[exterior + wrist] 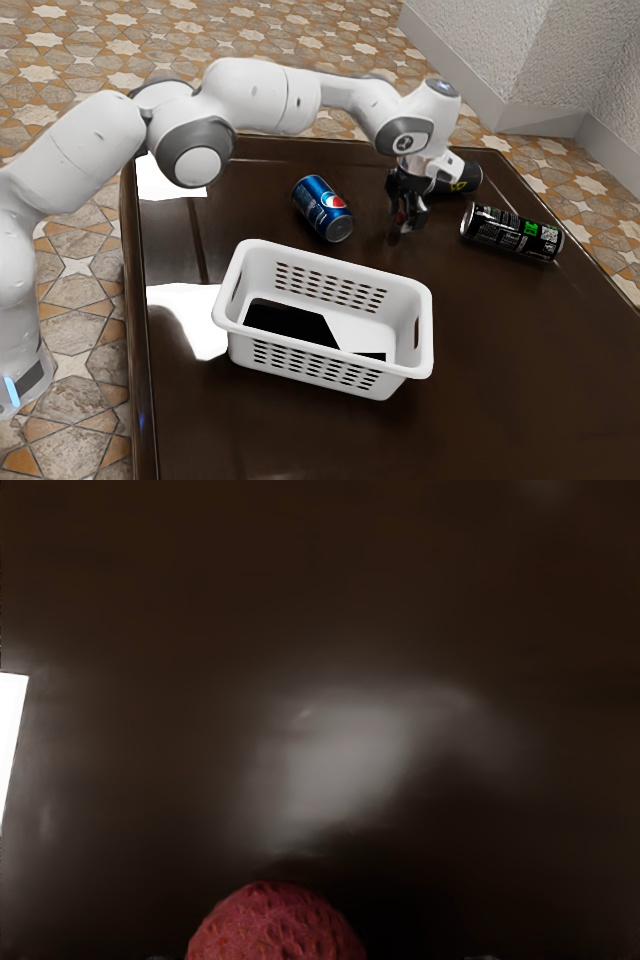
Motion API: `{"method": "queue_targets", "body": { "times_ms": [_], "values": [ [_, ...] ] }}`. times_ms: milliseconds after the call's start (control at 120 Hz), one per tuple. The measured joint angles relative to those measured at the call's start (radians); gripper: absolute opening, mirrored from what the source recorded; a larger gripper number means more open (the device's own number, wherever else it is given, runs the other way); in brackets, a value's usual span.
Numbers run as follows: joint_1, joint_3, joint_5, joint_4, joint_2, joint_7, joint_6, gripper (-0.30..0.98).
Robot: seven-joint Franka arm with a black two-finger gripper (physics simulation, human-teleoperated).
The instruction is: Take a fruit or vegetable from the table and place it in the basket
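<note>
The basket (240,350) stands on the bench (480,420). Behind it lies can one (322,208). Toward the exterior view's right is the hand (407,226), fruit (275,925) directly below its mount. Can two (463,178) lies behind the hand; can three (510,232) lies before can two, farther right.

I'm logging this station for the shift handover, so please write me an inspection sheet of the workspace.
Surface: dark, glossy table, bright patches towards the exterior view's left.
Job's things: red, bumpy fruit at the jaws; white basket upright, dark patches inside, no fruit seen in it.
Clutter: blue can, black can with green lettering, partly hidden dark can; all on their sides.
Jaws: pointing down at the fruit; whether closed on it, cannot tell.
Cables: nothing seen.
Surroundings: patterned tile floor, pale wall.
</note>
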Motion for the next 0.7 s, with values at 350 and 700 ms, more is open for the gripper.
{"method": "queue_targets", "body": {
  "times_ms": [350,700],
  "values": [
    [-0.002,0.000,0.001,0.001,-0.004,-0.014,0.004,0.13],
    [-0.043,-0.031,0.008,-0.370,-0.507,-0.016,-0.051,0.13]
  ]
}}
